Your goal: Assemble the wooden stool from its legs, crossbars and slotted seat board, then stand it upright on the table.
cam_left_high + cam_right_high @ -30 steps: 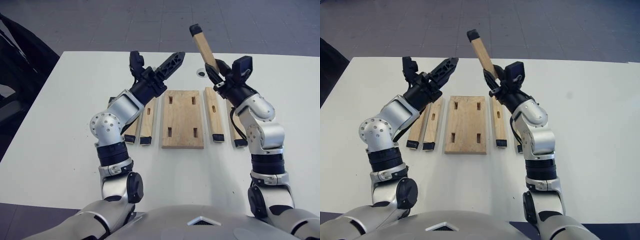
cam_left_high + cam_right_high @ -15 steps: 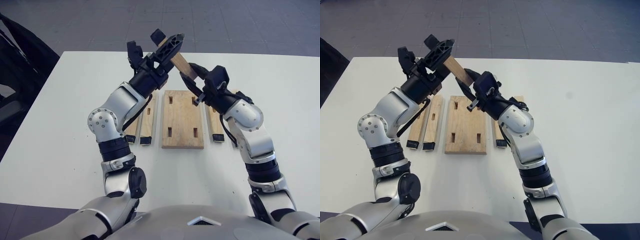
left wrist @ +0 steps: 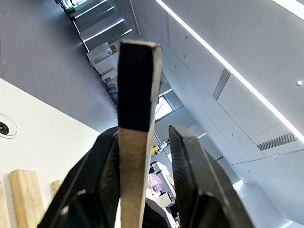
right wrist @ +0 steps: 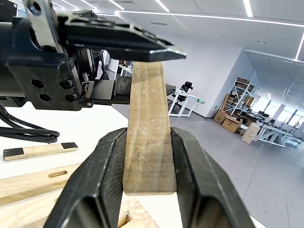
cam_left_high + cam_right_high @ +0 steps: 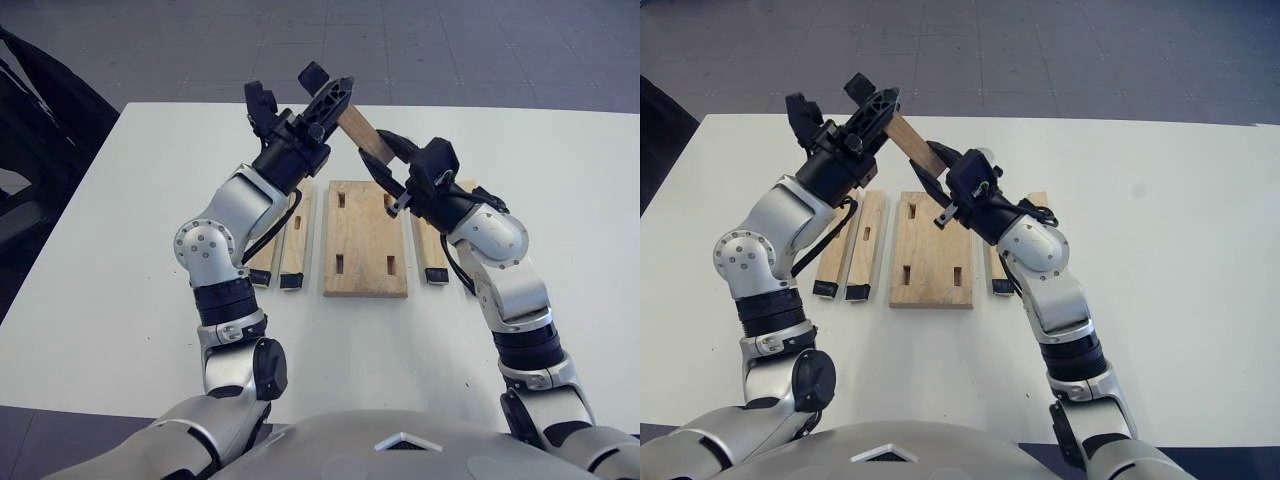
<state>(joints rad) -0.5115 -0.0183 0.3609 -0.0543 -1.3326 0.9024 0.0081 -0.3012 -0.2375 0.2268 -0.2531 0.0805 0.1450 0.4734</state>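
The leg [image 5: 360, 128] is up in the air over the table [image 5: 120, 260]. It is tilted, with its black-capped end highest, leaning away from the robot and toward its left.

The right gripper [image 4: 148, 152] has it clamped at the plain lower end. Both fingers [image 4: 107, 180] press flat on opposite faces of the wood, and the cut end sits right between those jaws.

The left gripper [image 3: 142, 142] is at the other end, jaws apart and straddling the leg just under the cap. One finger [image 3: 102, 161] lies against the wood, and the other stands off with a sliver of gap showing. The cap pokes out past the left fingertips. From where I stand, the two grippers nearly face each other along the leg, with a short stretch of bare wood between them.

Straight below both sets of jaws, the board [image 5: 365, 240] lies flat on the table, its four slots facing up.

Out on the left jaws' side of the board, two sticks [image 5: 292, 245] lie side by side, parallel to it, with black caps toward the robot. The one nearer the board shows a slot.

On the right jaws' side, a slotted stick [image 5: 428, 235] lies just beside the board. A further end of wood [image 5: 1039, 197] shows past it, mostly hidden by the right forearm.
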